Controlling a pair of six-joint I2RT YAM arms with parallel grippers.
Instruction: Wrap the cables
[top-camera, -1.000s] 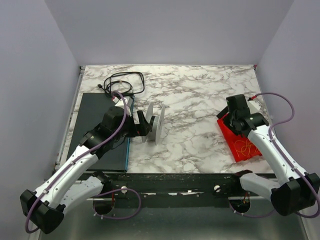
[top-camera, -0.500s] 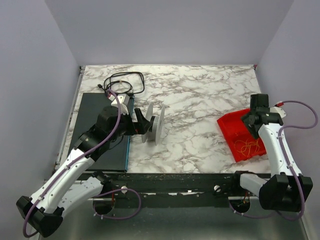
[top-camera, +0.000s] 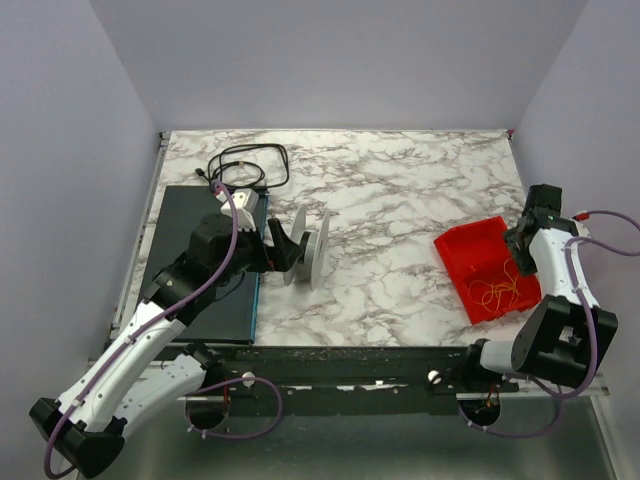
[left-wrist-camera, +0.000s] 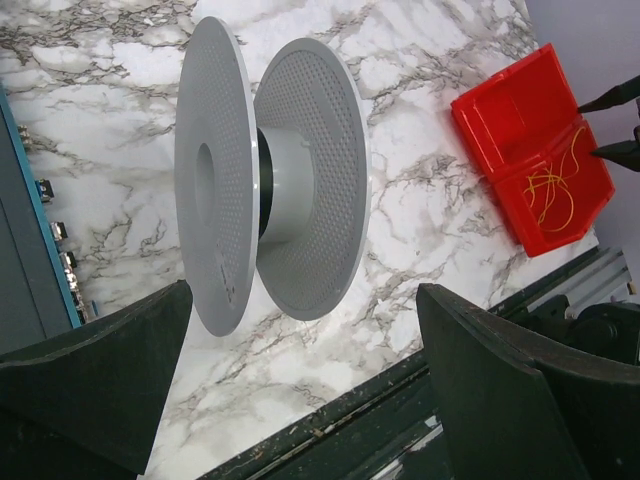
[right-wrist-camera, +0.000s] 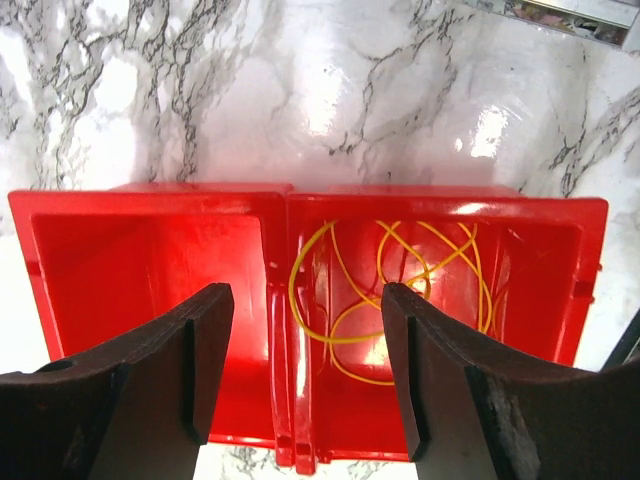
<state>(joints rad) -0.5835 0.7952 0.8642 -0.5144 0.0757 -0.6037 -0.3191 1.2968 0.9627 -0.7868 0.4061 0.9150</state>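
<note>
The cables (top-camera: 497, 290) are a thin yellow wire lying in loose loops in one compartment of a red bin (top-camera: 462, 252) at the table's right. In the right wrist view the cables (right-wrist-camera: 400, 285) fill the right compartment of the bin (right-wrist-camera: 150, 270). My right gripper (right-wrist-camera: 303, 315) hangs open above the bin, its fingers either side of the divider, holding nothing; it (top-camera: 522, 245) is at the bin's right edge. A grey spool (top-camera: 312, 250) stands on its rims at centre left. My left gripper (top-camera: 287, 250) is wide open just left of the spool (left-wrist-camera: 270, 180), not touching it.
A thicker black looped cord (top-camera: 245, 165) lies at the far left. A dark slab with a blue edge (top-camera: 200, 290) lies under the left arm. A black rail (top-camera: 350, 362) runs along the near table edge. The side walls stand close to the table.
My right arm has swung rightward from over the bin's far end to its right edge, and its jaws have narrowed a little. The left arm shifted only slightly.
</note>
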